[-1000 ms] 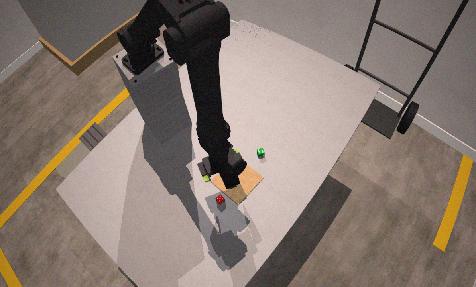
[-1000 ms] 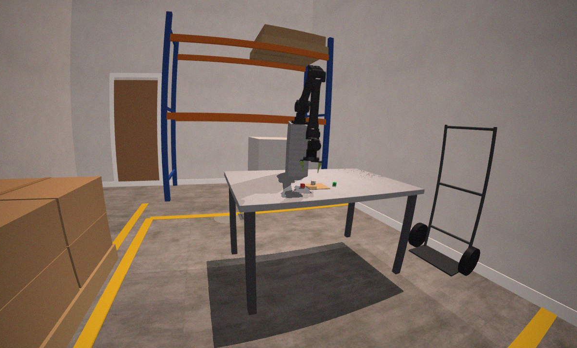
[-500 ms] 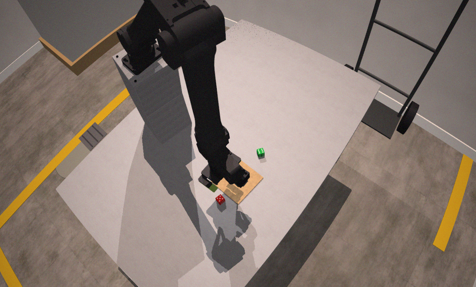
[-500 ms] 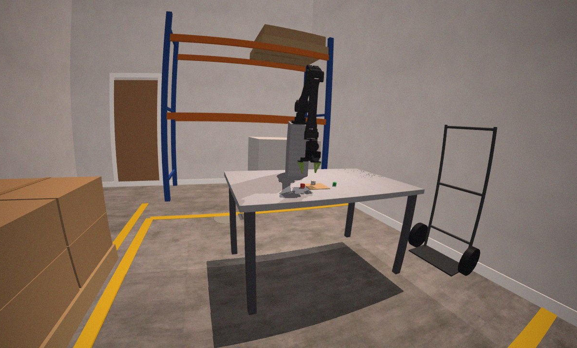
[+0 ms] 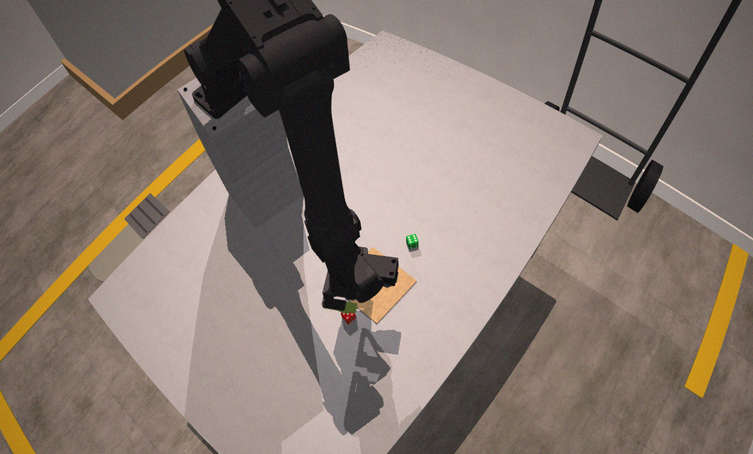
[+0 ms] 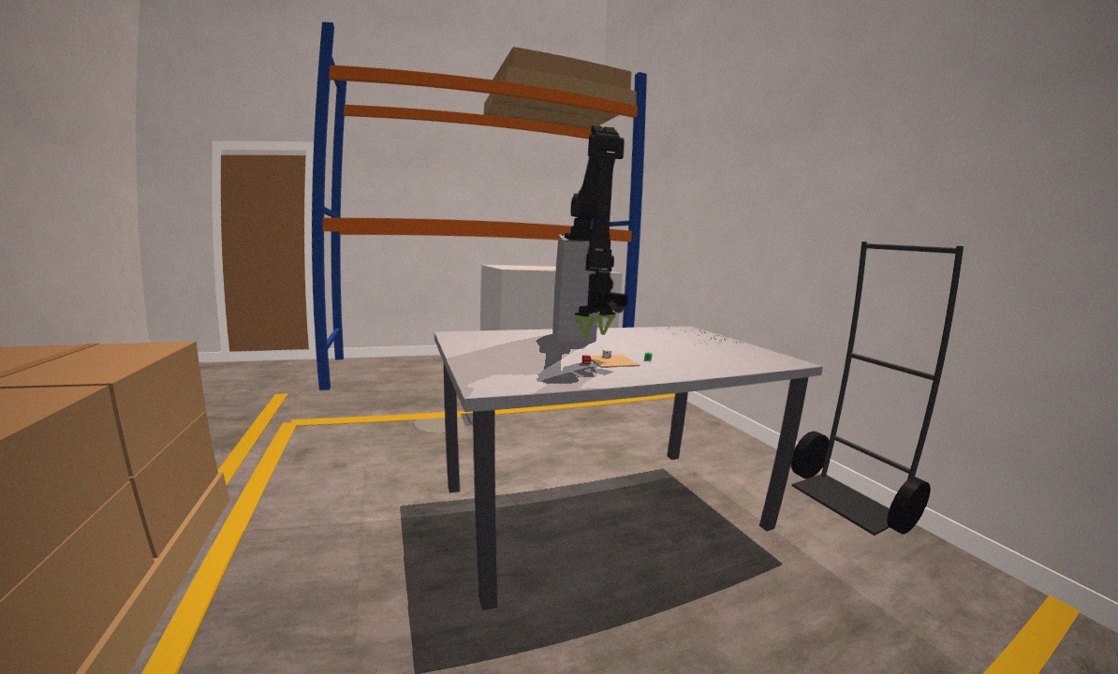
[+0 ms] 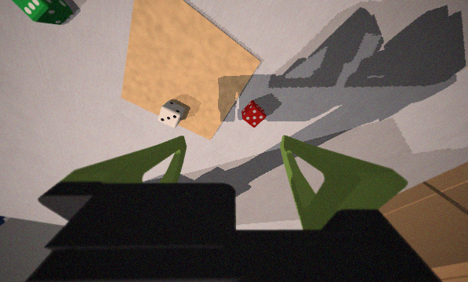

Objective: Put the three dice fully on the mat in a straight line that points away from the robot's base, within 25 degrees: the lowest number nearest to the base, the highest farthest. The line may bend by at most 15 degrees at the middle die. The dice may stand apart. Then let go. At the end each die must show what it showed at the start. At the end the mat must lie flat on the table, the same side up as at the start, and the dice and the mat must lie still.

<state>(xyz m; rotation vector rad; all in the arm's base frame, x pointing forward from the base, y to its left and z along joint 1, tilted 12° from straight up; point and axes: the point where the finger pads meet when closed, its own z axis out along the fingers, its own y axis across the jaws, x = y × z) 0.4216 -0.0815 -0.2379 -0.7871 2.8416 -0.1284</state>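
The tan mat (image 7: pixel 186 63) lies flat on the table. A white die (image 7: pixel 171 113) stands at the mat's edge nearest the wrist camera, with a three-pip face towards that camera. A red die (image 7: pixel 253 113) stands on the bare table just off the mat's corner. A green die (image 7: pixel 45 8) stands on the table apart from the mat, on its other side. My gripper (image 7: pixel 233 141) is open and empty and hangs above the table, with the white and red dice ahead of the fingertips. In the top view the gripper (image 5: pixel 345 304) is above the red die (image 5: pixel 349 317), and the arm hides the white die.
The arm's grey base pedestal (image 5: pixel 243 152) stands on the table behind the mat. A hand truck (image 6: pixel 873 393) stands beside the table. Stacked cardboard boxes (image 6: pixel 60 477) and a shelf rack (image 6: pixel 471 192) stand away from the table.
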